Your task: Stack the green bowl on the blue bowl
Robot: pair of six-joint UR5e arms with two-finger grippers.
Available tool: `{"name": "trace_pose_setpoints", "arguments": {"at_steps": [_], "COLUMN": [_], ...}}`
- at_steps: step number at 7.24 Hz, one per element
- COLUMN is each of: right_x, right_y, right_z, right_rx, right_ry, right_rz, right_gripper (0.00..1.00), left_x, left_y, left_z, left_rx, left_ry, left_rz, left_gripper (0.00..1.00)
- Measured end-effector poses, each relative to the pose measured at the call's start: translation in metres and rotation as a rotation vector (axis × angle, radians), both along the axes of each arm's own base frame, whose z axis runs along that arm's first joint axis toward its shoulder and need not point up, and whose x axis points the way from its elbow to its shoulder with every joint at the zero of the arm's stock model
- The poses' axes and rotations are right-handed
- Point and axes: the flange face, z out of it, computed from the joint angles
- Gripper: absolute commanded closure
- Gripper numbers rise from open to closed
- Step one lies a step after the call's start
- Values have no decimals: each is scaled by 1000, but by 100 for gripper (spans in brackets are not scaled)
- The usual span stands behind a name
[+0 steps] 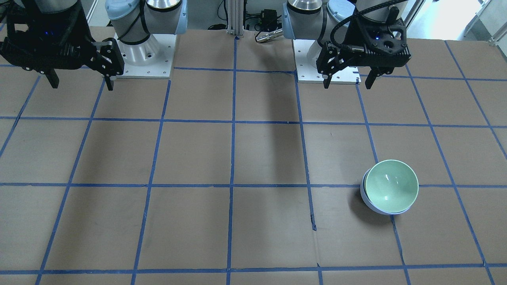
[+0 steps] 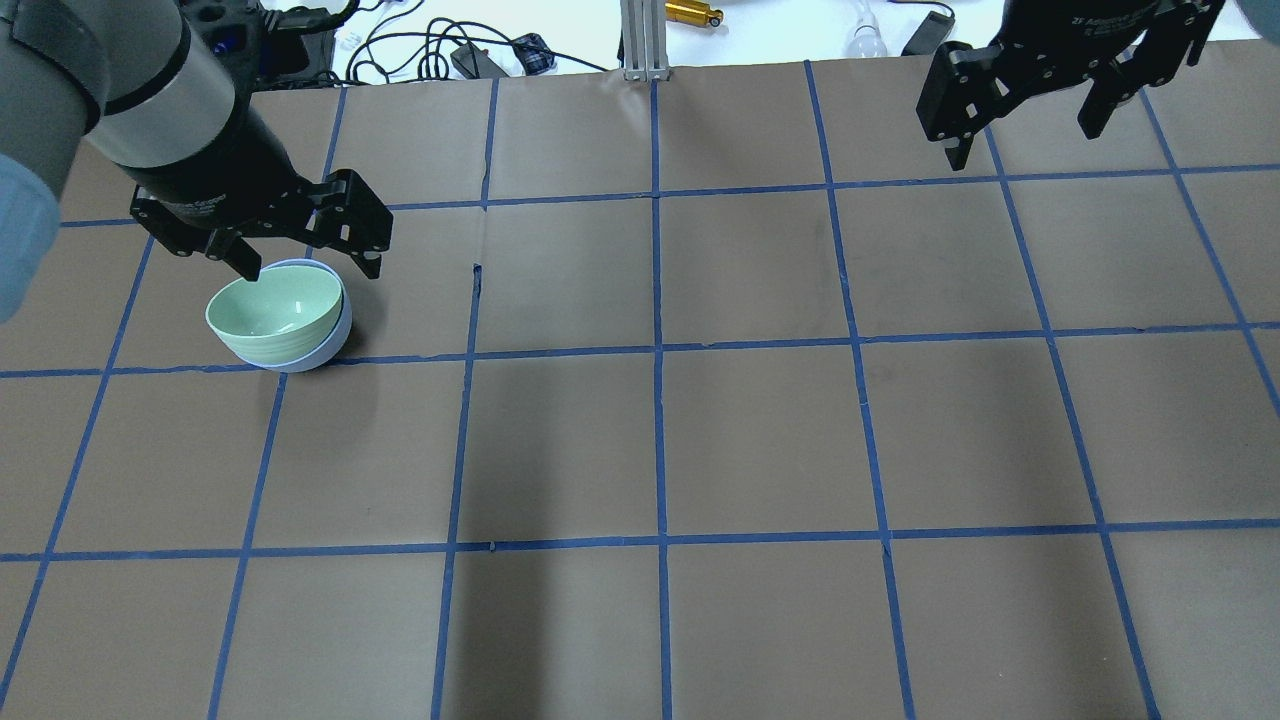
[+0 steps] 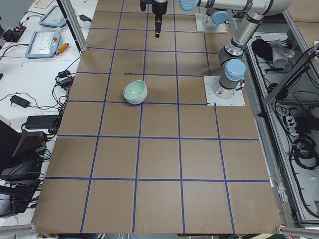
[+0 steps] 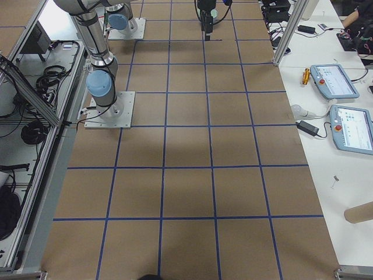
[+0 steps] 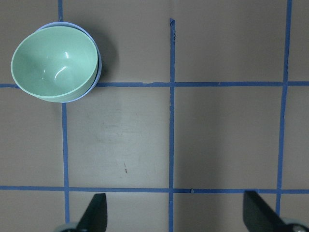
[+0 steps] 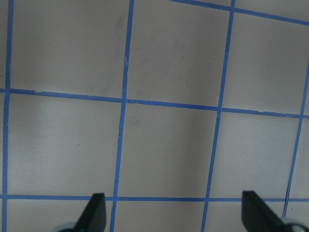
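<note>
The green bowl (image 1: 391, 186) sits nested inside the blue bowl (image 1: 368, 202), tilted a little, on the brown table. Only a thin crescent of the blue bowl shows under it. The stack also shows in the overhead view, green bowl (image 2: 275, 310) in blue bowl (image 2: 328, 345), and in the left wrist view, green bowl (image 5: 53, 65) in blue bowl (image 5: 98, 72). My left gripper (image 1: 348, 81) is open and empty, raised high above the table, back from the bowls toward its base. My right gripper (image 1: 81, 84) is open and empty, raised near its own base.
Blue tape lines (image 1: 231, 186) divide the brown table into squares. The two arm bases (image 1: 144, 55) (image 1: 317, 59) stand at the robot's edge. An aluminium post (image 2: 640, 40) and cables lie at the far edge. Teach pendants (image 4: 335, 79) lie on a side table.
</note>
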Motion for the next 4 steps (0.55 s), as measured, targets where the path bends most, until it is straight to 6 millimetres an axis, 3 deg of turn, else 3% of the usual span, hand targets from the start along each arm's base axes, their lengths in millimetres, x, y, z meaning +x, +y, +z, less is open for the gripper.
{"name": "trace_pose_setpoints", "arguments": {"at_steps": [4], "right_x": [0], "right_y": [0], "right_z": [0], "right_rx": [0], "right_ry": [0], "right_rz": [-1], "right_gripper": [0], "left_x": [0], "left_y": [0], "left_z": [19], "left_rx": [-5], "left_ry": [3], "left_rz": [2], "left_gripper": [0]}}
